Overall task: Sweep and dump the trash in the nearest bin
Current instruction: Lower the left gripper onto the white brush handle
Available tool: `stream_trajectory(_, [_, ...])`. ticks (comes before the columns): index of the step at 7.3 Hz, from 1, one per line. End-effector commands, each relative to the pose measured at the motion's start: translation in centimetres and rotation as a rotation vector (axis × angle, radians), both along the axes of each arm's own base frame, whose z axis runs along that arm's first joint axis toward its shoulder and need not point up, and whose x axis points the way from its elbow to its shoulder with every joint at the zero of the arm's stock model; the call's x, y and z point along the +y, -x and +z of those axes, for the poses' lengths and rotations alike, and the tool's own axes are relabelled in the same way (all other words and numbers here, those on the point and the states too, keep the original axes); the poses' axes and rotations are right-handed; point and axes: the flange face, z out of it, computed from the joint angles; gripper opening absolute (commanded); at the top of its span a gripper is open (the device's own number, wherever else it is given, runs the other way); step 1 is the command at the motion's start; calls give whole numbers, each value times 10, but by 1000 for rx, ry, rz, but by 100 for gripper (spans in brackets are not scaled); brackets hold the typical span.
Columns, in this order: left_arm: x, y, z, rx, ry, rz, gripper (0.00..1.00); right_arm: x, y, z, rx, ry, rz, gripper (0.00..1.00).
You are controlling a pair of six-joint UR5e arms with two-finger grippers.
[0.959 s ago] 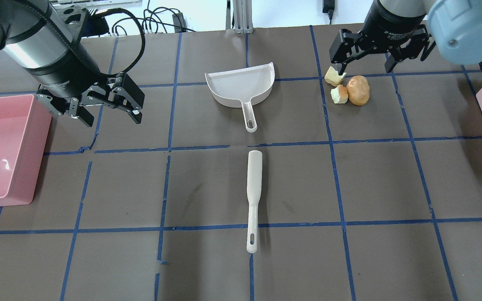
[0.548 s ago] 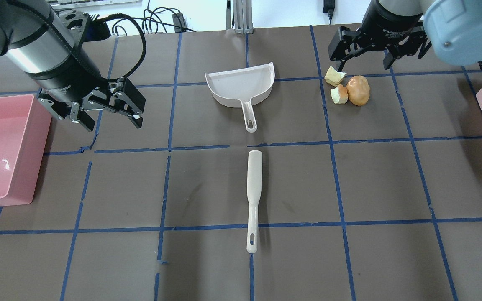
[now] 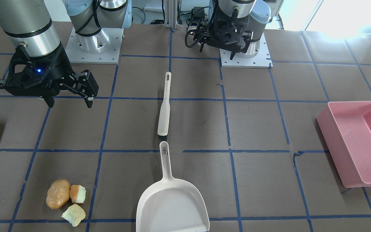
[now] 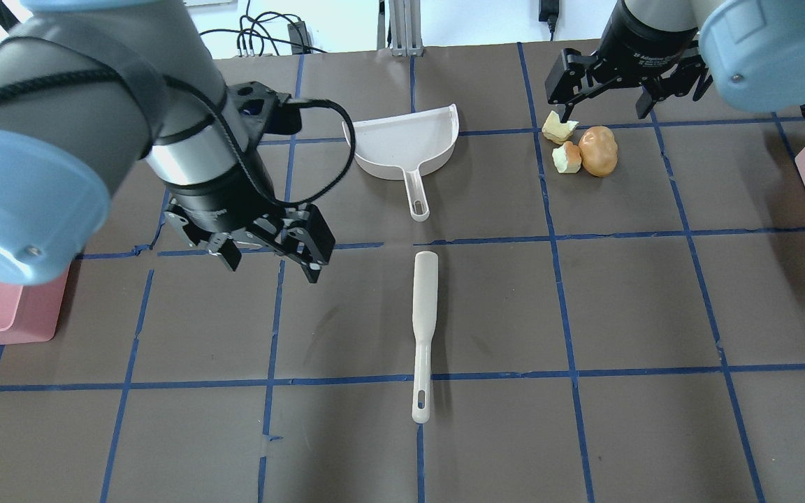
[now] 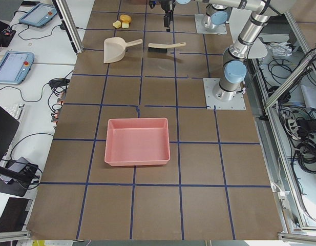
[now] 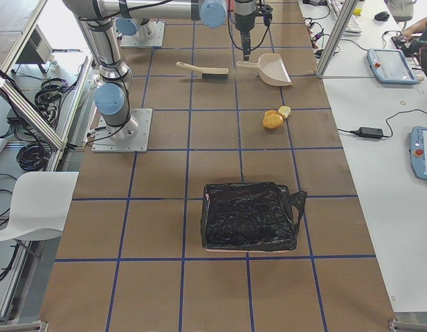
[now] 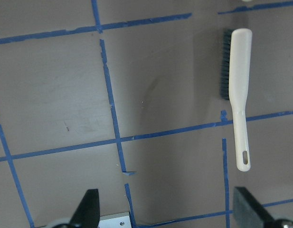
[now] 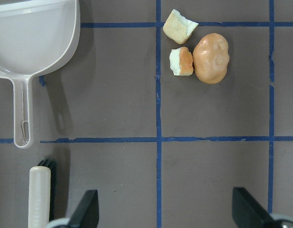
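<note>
Wide open and empty, the left end effector point(image 4: 271, 267) hangs at 10 o'clock of the cream long-handled plastic brush point(image 4: 423, 335), probably to grasp it, while the equally open, empty right end effector point(image 4: 605, 112) hovers near the tan-and-yellow food-lump trash point(image 4: 583, 150), which lies on the table point(image 4: 654, 314) at 3 o'clock of the white plastic dustpan point(image 4: 402, 143).

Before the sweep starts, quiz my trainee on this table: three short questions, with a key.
1. True or false: the left end effector already holds the brush.
2. The potato-shaped lump lies nearest which? A. right end effector B. brush C. left end effector
3. How many trash lumps lie in the dustpan?
Key: 1 false; 2 A; 3 none.
</note>
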Motion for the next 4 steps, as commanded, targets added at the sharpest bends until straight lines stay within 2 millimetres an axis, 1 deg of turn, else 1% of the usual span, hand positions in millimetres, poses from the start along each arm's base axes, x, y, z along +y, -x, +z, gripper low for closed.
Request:
stream_trajectory(1, [29, 55, -43, -24, -4, -10, 100, 0, 0, -3, 0, -8, 0, 100])
stream_trajectory(2, [32, 70, -74, -38, -15, 5, 100, 2, 1, -2, 3, -11, 0, 100])
stream_trajectory(3, [31, 87, -106, -29, 6, 24, 100, 4, 4, 1, 3, -10, -6, 100])
stream_trajectory(4, [41, 108, -126, -33, 7, 16, 100, 1, 5, 2, 1, -2, -8, 100])
